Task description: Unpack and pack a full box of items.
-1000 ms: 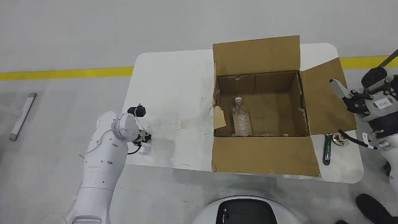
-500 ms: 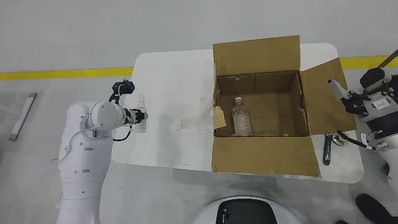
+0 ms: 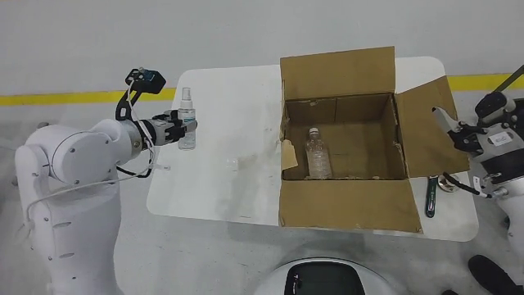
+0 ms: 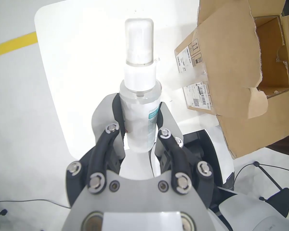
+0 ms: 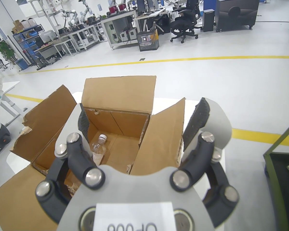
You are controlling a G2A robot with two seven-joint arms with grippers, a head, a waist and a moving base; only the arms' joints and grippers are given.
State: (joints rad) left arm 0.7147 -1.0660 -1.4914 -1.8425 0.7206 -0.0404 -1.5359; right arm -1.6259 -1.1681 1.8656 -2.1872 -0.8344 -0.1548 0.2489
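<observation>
White rounded-corner bench (image 3: 221,123) stands on grey floor (image 3: 246,16), with a yellow tape line (image 3: 82,96) passing under it. Short grey bar (image 3: 29,152) lies on the floor, well off the bench's left end. Background: black office chairs (image 5: 184,28), dark cabinet (image 5: 237,13), leafy green plant (image 5: 2,48).

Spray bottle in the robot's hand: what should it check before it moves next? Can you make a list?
1. Left hand gripping the spray bottle: ok, shut around its body.
2. Clear cap on the spray bottle: ok.
3. Box flaps open: ok.
4. Room in the box beside the water bottle: ok, bare cardboard next to it.
5. Right hand out of the way: ok, open and outside the box.
6. Spray bottle lifted off the table: ok.
</observation>
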